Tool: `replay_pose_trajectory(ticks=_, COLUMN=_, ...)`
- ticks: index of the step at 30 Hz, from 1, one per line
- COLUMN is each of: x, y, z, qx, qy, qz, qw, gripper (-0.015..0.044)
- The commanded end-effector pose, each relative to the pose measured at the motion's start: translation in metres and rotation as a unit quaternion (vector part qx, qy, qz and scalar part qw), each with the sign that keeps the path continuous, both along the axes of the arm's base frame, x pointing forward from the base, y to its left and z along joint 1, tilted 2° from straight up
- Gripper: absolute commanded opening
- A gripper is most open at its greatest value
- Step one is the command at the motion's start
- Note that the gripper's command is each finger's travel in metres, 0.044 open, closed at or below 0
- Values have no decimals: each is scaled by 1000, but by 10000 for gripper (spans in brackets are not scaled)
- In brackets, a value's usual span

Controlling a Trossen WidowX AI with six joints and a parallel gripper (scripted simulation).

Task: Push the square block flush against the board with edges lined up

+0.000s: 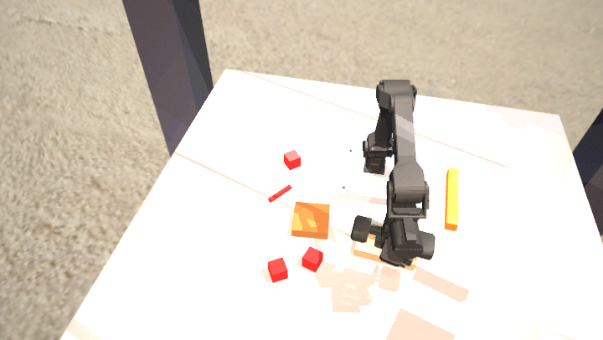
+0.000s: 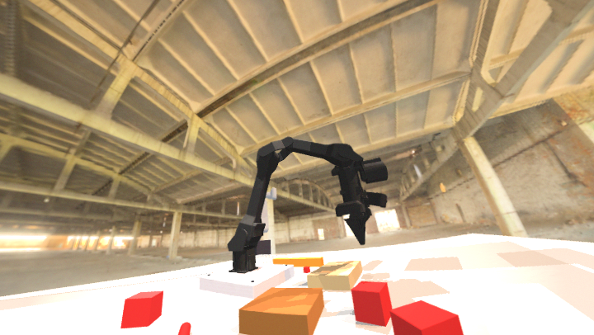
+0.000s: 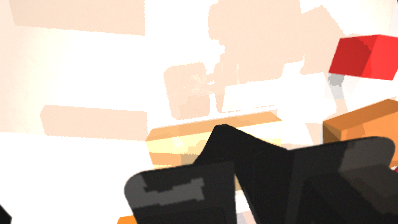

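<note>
The orange square block [image 1: 310,221] [image 2: 282,301] [image 3: 370,131] lies flat on the table. The light tan board [image 1: 366,252] [image 2: 330,282] [image 3: 167,145] also lies flat, partly hidden under the arm in the top view. A gap separates the block from the board, so they do not touch. My gripper [image 2: 362,242] [image 3: 220,130] is shut with nothing between its fingers. Its tips point down and hang in the air above the board, clear of it. In the wrist view the fingers cover part of the board.
Two red cubes [image 1: 312,259] [image 1: 277,270] stand near the block, one close to its corner. Another red cube [image 1: 291,159] and a thin red rod [image 1: 280,193] lie on its other side. A long yellow bar [image 1: 451,198] [image 2: 297,261] lies beyond the arm.
</note>
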State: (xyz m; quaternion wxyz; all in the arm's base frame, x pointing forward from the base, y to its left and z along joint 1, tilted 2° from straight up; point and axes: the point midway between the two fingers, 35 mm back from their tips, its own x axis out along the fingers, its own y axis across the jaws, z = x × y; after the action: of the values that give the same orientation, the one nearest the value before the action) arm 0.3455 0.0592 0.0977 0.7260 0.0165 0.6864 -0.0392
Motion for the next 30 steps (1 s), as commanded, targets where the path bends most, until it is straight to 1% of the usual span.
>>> replay_pose_trajectory(ticks=1, x=7, y=0, z=2, qx=3, qy=-2, qz=2, qw=1000, gripper=0)
replay_pose_trajectory(ticks=12, x=24, y=-2, z=2, qx=3, qy=-2, qz=2, qw=1000, gripper=0)
replay_pose_trajectory(ticks=14, x=21, y=-2, z=3, qx=0, qy=-1, qz=0, qw=1000, gripper=0)
replay_pose_trajectory(ticks=19, x=18, y=-1, z=49, qx=3, qy=-2, qz=2, qw=1000, gripper=0)
replay_pose_trajectory(ticks=30, x=18, y=-1, z=51, qx=3, qy=-2, qz=2, qw=1000, gripper=0)
